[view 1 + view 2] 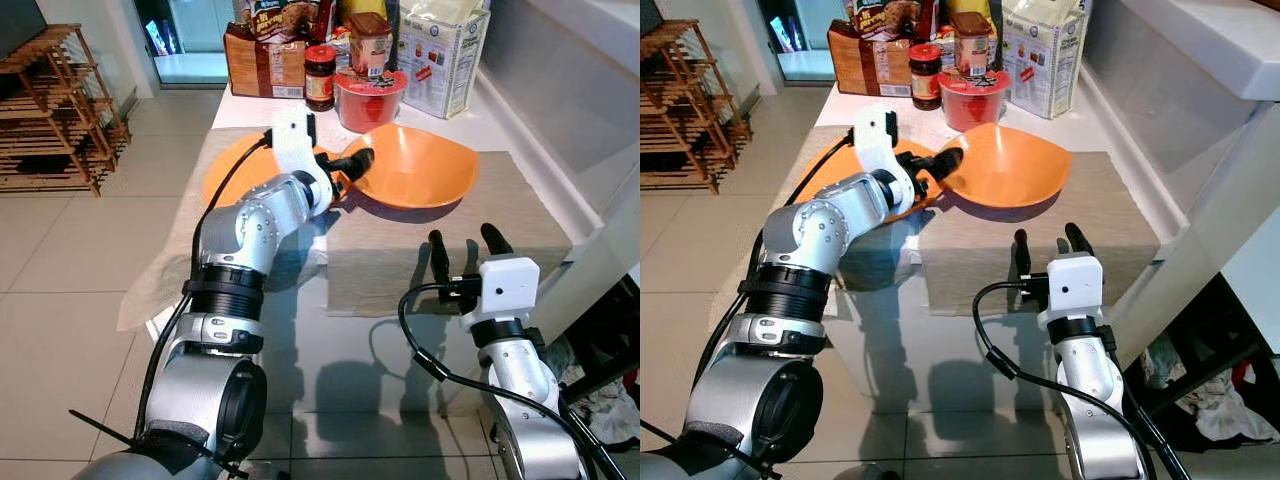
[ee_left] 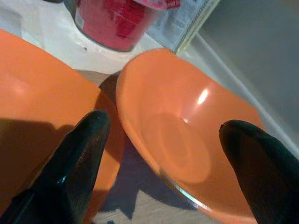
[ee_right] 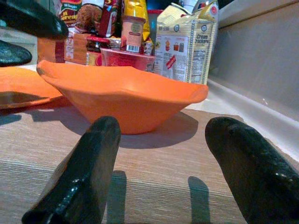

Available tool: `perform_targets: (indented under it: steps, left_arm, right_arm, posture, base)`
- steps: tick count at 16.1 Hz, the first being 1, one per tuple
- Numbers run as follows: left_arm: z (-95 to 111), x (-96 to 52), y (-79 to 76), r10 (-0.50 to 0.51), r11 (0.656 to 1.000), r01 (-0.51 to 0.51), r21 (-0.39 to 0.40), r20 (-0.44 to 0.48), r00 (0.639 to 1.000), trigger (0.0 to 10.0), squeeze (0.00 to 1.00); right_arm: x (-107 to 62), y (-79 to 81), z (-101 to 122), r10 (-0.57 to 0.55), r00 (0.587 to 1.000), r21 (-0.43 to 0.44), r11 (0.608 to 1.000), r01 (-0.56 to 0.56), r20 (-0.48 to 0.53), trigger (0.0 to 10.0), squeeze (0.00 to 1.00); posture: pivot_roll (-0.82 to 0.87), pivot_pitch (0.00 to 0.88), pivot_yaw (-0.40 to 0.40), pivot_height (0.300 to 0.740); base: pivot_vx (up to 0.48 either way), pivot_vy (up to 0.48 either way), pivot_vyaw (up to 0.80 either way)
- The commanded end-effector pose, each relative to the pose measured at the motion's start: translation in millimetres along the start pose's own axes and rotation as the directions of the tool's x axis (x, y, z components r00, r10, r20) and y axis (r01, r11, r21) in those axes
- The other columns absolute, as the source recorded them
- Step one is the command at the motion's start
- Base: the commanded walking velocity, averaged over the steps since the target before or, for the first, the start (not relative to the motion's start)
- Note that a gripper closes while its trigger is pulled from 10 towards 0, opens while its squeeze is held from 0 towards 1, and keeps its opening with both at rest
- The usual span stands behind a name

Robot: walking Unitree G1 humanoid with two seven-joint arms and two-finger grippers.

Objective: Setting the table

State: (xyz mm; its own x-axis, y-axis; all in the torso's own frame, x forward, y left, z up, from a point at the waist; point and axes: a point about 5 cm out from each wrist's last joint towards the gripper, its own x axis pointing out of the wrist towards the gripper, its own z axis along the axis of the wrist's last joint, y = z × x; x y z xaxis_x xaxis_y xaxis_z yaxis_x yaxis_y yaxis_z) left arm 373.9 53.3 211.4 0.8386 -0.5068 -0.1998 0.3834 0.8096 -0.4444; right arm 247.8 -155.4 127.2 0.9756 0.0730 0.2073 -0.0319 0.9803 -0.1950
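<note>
At upper centre, the left gripper (image 1: 352, 170) is open around the rim of the orange bowl (image 1: 420, 165). Lower right, the right gripper (image 1: 466, 247) hovers open above the placemat (image 1: 520, 215).

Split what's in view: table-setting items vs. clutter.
Job:
orange bowl, left hand open at its rim
orange plate beside it
beige placemat
right hand, open, low over the placemat

Lying about:
red tub
dark jar
white carton
brown box
wooden rack on the floor
</note>
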Motion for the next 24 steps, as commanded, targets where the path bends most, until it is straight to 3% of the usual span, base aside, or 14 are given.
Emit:
perform_targets:
  steps: [1,3,6,15,16,17,24]
  left_arm:
    - [-4,1.9,-1.6,0.008,0.999,-0.006,0.039,-0.036,0.999,10.0,0.0]
    - [-14,3.0,-1.9,0.015,0.996,-0.009,0.085,-0.069,0.998,10.0,0.0]
    - [-20,5.9,-7.7,-0.023,0.995,0.03,0.092,-0.076,0.997,10.0,0.0]
    - [-29,10.5,-11.7,-0.063,0.997,0.059,-0.042,-0.107,0.992,10.0,0.0]
    - [-30,11.1,-12.1,-0.067,0.997,0.062,-0.044,-0.107,0.992,7.3,0.0]
    - [-29,11.2,-12.1,-0.065,0.998,0.062,-0.029,-0.1,0.993,0.0,0.0]
    - [-25,11.8,-13.4,-0.067,0.997,0.07,0.044,-0.067,0.996,0.0,0.0]
  right_arm:
    - [-0.7,1.2,3,0.003,1.0,-0.01,1.0,-0.003,0.004,10.0,0.0]
    - [-1.2,2.7,2,0.0,1.0,-0.005,1.0,0.0,-0.003,10.0,0.0]
    - [-0.2,3.2,2,0.0,1.0,-0.004,1.0,0.0,-0.002,10.0,0.0]
    - [0.6,4.2,1,0.005,1.0,-0.008,1.0,-0.005,-0.009,10.0,0.0]
    - [1.0,4.3,1,0.005,1.0,-0.009,1.0,-0.005,-0.009,10.0,0.0]
    - [1.3,4.4,1,0.006,1.0,-0.009,1.0,-0.006,-0.009,10.0,0.0]
    - [0.9,2.7,3,0.007,1.0,-0.013,1.0,-0.007,-0.004,10.0,0.0]
  posture:
    - [-0.05,0.0,0.06,0.74]
    - [-0.05,0.0,0.063,0.74]
    - [-0.05,0.0,0.064,0.74]
    - [-0.05,0.0,0.061,0.74]
    - [-0.05,0.0,0.06,0.74]
    - [-0.05,0.0,0.06,0.74]
    - [-0.05,0.001,0.056,0.74]
  base:
    - [0.0,0.0,0.0]
    - [0.0,0.0,0.0]
    - [0.0,0.0,0.0]
    - [0.0,0.0,0.0]
    - [0.0,0.0,0.0]
    - [0.0,0.0,0.0]
    - [0.0,0.0,0.0]
